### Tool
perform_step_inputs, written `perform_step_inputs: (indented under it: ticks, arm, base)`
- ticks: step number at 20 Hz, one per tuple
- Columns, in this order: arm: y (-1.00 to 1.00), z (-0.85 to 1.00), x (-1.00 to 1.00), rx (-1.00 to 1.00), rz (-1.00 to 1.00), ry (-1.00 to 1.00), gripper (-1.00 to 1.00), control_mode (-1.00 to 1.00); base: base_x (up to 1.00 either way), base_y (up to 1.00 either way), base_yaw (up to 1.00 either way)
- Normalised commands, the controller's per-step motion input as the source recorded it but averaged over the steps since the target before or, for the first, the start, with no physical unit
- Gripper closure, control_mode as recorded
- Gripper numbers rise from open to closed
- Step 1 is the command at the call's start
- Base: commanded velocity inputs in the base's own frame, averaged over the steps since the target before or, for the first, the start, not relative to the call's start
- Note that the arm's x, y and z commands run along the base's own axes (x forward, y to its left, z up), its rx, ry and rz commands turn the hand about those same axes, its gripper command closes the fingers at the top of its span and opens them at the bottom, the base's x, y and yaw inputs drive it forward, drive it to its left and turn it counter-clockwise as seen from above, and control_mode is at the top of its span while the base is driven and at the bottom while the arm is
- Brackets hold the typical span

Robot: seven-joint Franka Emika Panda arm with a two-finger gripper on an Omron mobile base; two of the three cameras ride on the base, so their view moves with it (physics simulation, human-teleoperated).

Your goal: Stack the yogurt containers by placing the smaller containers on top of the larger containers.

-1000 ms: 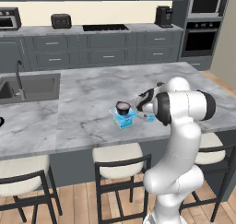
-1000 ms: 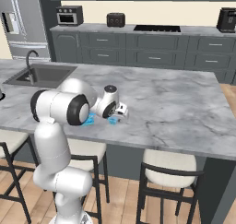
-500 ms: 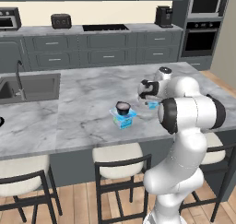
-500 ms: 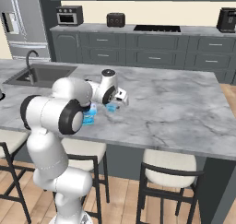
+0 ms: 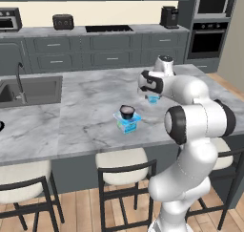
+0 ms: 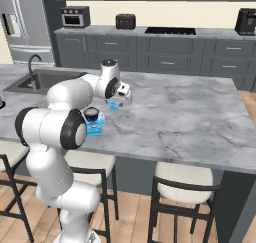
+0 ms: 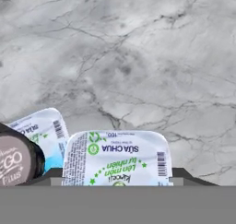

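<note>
Counted three yogurt containers in all: one pale blue box pack (image 5: 128, 125), one dark cup (image 5: 127, 112) and one small cup (image 5: 153, 99). The box pack lay flat on the marble counter (image 5: 81, 116) near its front edge, turned so that a corner pointed toward that edge in the left base view. The dark cup stood upright on top of the pack, pale lid up, slightly off to one side rather than centred. My pincer (image 5: 152, 94) pointed down over the counter, a little past the pack and to its right in the left base view. In the right base view the small cup (image 6: 114, 105) sat right under it, beyond the pack (image 6: 94, 127). In the hand view the small cup (image 7: 117, 156) was upright with its white-and-green printed lid facing the camera, one of two such lids in view. The lid was a rounded rectangle with its long axis running across from one finger tip (image 7: 53, 174) to the other. Its print read upside down. The lid filled the whole gap between the tips, so my pincer looked clamped on the small cup's sides, held partly apart by the cup's width. The cup appeared larger and nearer than the pack (image 7: 41, 126) and dark cup (image 7: 16, 161) at the lower left, which put it above the counter, apart from both. One sink (image 5: 28, 90) was set in the counter far to the left.
</note>
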Motion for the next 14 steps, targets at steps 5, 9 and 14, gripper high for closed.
perform_step_inputs:
  ticks: [5, 9, 14]
  arm:
    - [0.46, 0.45, -0.07, 0.00, 0.00, 0.00, 1.00, -1.00]
    - [0.55, 0.32, -0.14, -0.01, 0.00, 0.00, 1.00, -1.00]
    - [0.60, 0.18, -0.18, -0.01, 0.00, 0.00, 1.00, -1.00]
  base:
    - [0.00, 0.00, 0.00]
    - [0.00, 0.00, 0.00]
    - [0.00, 0.00, 0.00]
